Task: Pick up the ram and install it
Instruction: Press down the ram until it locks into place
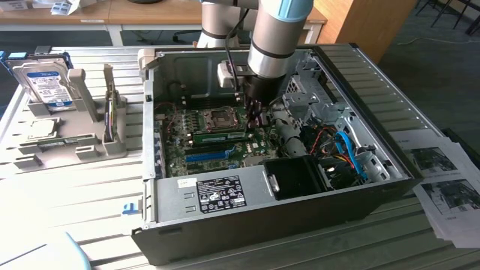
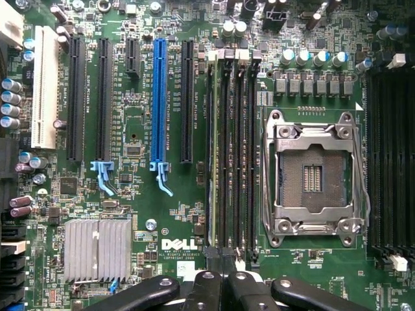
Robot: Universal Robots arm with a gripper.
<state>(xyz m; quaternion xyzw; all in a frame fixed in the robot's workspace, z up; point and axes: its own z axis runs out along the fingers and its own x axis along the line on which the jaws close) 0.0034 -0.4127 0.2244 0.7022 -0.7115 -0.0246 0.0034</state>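
Green ram (image 2: 213, 155) is seated edge-on in a memory slot, centre frame; gripper (image 2: 219, 285) fingers clenched directly above it, pressing.

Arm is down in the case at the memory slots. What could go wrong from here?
1. The ram stands edge-on in its slot under the gripper. Whether it is fully seated cannot be told, and pressing on a tilted stick could strain the slot.
2. The open CPU socket lies bare beside the slots, so a sideways slip could hit it.
3. The loose cables sit near the arm and could snag.
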